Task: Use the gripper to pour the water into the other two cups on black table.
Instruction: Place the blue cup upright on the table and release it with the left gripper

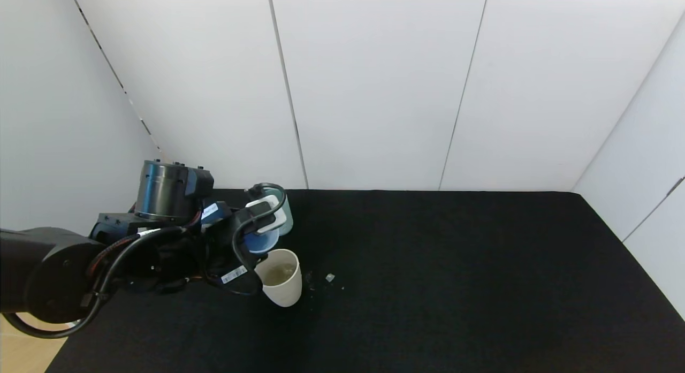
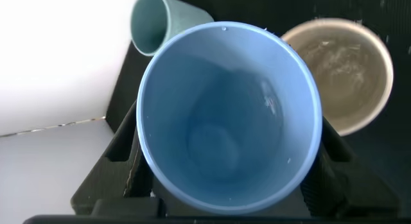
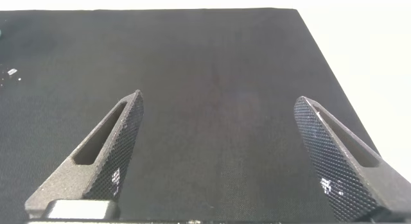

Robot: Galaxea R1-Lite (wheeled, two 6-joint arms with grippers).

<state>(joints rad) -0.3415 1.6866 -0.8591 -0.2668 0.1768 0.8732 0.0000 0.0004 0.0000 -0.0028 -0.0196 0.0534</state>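
Observation:
My left gripper (image 1: pixel 256 235) is shut on the light blue cup (image 1: pixel 262 242) and holds it tipped above the black table (image 1: pixel 455 266), between the two other cups. In the left wrist view the light blue cup (image 2: pixel 228 115) fills the frame, its fingers (image 2: pixel 125 163) pressed on both sides; no water shows inside it. The cream-white cup (image 1: pixel 279 283) stands just in front, with liquid in it (image 2: pixel 350 67). The teal-green cup (image 1: pixel 285 212) stands behind, mostly hidden by the gripper, and shows in the left wrist view (image 2: pixel 160 22). My right gripper (image 3: pixel 218 147) is open over bare table and does not show in the head view.
Small wet spots and a droplet (image 1: pixel 329 277) lie on the table right of the cream-white cup. White panel walls (image 1: pixel 374 84) enclose the table at the back and sides.

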